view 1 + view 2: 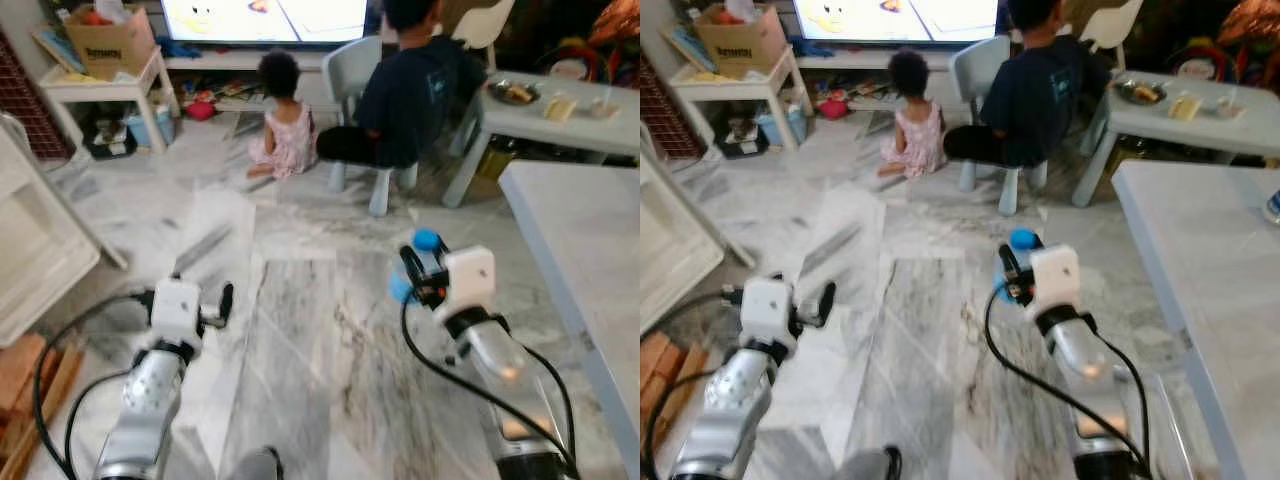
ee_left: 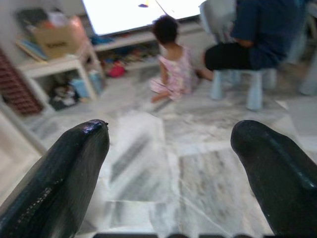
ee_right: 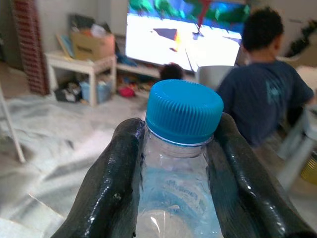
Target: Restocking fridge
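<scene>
My right gripper (image 3: 181, 163) is shut tight on a clear plastic water bottle with a bright blue screw cap (image 3: 183, 111). The two black fingers (image 3: 111, 188) press on both sides of the bottle neck, just under the cap. I hold the bottle up in the air over the grey and white marble floor (image 1: 300, 340), out in front of me. My left gripper (image 2: 173, 148) is wide apart and has nothing in it. It hangs over the same floor, on my other side. Past my arms, a small child in a pink dress (image 1: 283, 130) sits on the floor. Just beside the child, a person in a dark blue shirt (image 1: 410, 85) sits on a little grey plastic chair (image 1: 350, 70). Both have their backs to me and face a big bright screen (image 1: 265, 18). Near the far left corner of the room stands a small white side table (image 1: 105, 90) with a brown cardboard box (image 1: 110, 45) on top. A white table with plates of food (image 1: 560, 110) stands at the far right. The edge of a pale grey worktop (image 1: 585, 250) runs along my right side.
</scene>
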Controlling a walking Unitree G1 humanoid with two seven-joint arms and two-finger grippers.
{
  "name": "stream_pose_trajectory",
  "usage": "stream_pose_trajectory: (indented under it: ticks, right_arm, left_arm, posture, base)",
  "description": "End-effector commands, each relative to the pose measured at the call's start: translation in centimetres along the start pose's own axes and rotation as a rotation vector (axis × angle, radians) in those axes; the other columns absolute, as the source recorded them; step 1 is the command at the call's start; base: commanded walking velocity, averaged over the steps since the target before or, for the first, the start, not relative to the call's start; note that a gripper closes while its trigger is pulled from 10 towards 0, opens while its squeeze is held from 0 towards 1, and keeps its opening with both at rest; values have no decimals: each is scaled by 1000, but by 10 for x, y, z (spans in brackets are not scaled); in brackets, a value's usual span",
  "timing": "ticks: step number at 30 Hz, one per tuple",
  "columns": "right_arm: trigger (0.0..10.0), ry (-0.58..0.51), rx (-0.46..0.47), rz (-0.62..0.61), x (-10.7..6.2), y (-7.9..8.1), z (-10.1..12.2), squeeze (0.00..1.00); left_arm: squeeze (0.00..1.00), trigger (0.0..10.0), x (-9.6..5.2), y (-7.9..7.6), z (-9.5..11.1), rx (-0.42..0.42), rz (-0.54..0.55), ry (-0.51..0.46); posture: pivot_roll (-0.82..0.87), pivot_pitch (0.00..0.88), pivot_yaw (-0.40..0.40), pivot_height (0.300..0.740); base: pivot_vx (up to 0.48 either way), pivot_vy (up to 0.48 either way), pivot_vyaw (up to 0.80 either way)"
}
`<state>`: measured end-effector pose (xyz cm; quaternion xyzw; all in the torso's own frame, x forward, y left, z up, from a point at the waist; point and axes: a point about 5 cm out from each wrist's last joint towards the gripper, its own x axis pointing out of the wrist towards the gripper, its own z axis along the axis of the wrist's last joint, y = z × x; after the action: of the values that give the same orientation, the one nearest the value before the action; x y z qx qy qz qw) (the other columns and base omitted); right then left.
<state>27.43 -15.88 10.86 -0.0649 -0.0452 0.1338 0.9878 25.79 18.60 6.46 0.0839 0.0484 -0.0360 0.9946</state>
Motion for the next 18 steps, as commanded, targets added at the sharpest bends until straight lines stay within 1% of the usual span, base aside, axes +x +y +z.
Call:
stream_pose_trajectory:
  ticks: [1,4,8,18]
  right_arm:
    - [10000,-18,-12,-26,0,-6,3,0]
    - [10000,-12,-13,-25,-2,-5,0,0]
    - [10000,-18,-21,-19,1,-4,0,0]
    - [10000,-26,-40,-13,5,-7,1,0]
  left_arm:
    - [0,10000,0,2,-4,-16,20,19]
    - [0,10000,1,4,-6,-20,32,31]
    - [0,10000,3,-1,-7,-37,24,37]
    - [0,10000,5,-1,-10,-28,51,49]
  posture:
    - [0,0,-7,740]
    - [-5,0,-6,740]
    - [-7,0,-5,740]
    - [1,0,-10,740]
  base:
    - [300,0,706]
    - [321,0,708]
    - [274,0,709]
    - [251,0,706]
